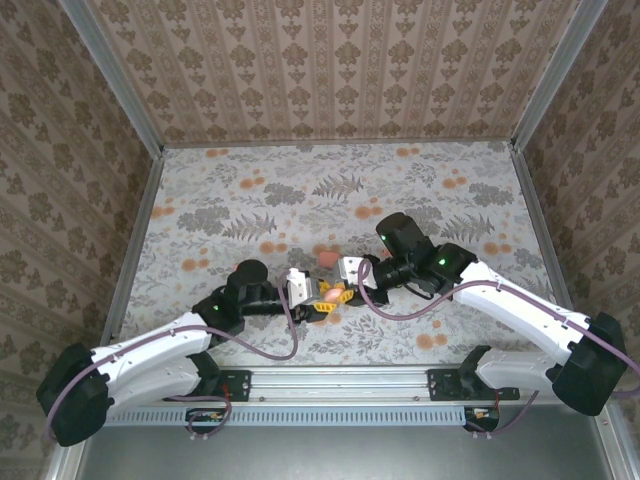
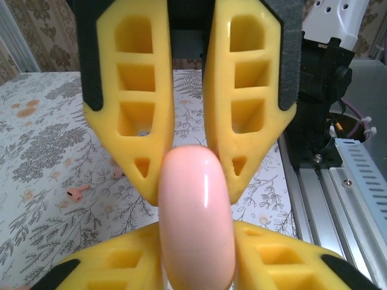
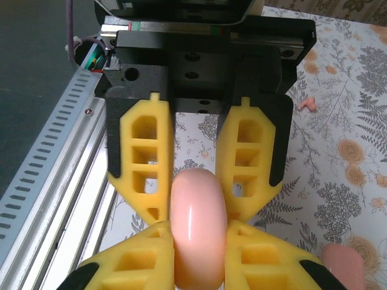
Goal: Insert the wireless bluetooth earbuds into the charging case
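Near edge: the metal rail (image 2: 338, 205), with both arms reaching in over it. Just past it, the left gripper (image 2: 197, 232) and right gripper (image 3: 199, 226) meet tip to tip above the floral table (image 1: 420, 200). Both are clamped on the same pale-pink charging case, one from each end, pressing its two broad faces. The case is glossy and held on edge off the table, its width running left-right between the grippers. Edge-on like this, I can't make out its seam or lid.

Just far of the grippers, on the table: another pink thing (image 3: 342, 266). It shows as a coral rounded corner in the right wrist view and a small blob from above. Nothing holds or touches it. Too little shows to call its long axis.

Judgement of the case: hard, light, smooth plastic, likely to skid if nudged. Best pinched across the short sides, low on the body, leaving the hinge and lid free.

Also out on the table, the wireless bluetooth earbuds (image 2: 76, 193). One lies on its side, long axis roughly near-far; which end is the tip is too small to tell. A second pink speck (image 2: 116, 173) sits near it, half hidden behind the right gripper. Neither is in the case.

Judgement: tiny, featherlight and glossy, so prone to squirt out of hard tips. Take each across the fat body with a gentle close.
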Robot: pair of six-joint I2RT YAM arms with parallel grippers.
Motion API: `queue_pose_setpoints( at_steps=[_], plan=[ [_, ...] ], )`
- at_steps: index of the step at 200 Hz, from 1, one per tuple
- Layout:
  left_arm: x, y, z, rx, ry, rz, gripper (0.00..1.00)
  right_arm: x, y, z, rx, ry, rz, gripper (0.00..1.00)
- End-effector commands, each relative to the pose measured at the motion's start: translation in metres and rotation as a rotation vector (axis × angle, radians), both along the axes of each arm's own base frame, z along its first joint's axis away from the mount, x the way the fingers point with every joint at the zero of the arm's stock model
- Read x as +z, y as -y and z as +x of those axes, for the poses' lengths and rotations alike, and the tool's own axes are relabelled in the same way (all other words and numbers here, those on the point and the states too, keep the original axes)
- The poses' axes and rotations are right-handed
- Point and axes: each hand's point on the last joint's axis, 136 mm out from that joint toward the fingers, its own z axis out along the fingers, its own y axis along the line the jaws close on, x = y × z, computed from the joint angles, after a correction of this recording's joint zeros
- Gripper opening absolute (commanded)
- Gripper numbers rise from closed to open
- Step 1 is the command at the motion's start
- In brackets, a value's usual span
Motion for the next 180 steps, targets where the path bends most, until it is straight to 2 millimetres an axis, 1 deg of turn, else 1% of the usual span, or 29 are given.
queue_pose_setpoints(
  at_steps=[1,25,50,61,72,122,150,180],
  plan=[
    [0.017,0.004,-0.004,-0.03,0.033,-0.043,0.26,0.012,-0.005,-0.002,0.022,0.013,0.039,0.16],
    [0.019,0.003,-0.004,-0.027,0.035,-0.049,0.2,0.01,-0.005,-0.002,0.018,0.01,0.034,0.17],
    [0.019,0.003,-0.004,-0.024,0.033,-0.051,0.19,0.014,-0.005,0.005,-0.03,0.001,0.061,0.3],
    [0.019,0.003,-0.004,-0.025,0.031,-0.052,0.19,0.016,-0.005,0.007,-0.04,0.003,0.073,0.34],
    [0.019,0.004,-0.005,-0.029,0.028,-0.053,0.19,0.016,-0.003,0.008,-0.05,0.002,0.076,0.35],
    [0.018,0.004,-0.006,-0.034,0.026,-0.046,0.18,0.019,0.007,0.024,-0.125,0.007,0.055,0.35],
    [0.015,0.005,-0.006,-0.032,0.025,-0.04,0.18,0.031,0.013,0.034,-0.157,0.024,0.085,0.36],
    [0.017,0.004,-0.005,-0.024,0.03,-0.044,0.18,0.038,0.015,0.039,-0.166,0.028,0.109,0.36]
  ],
)
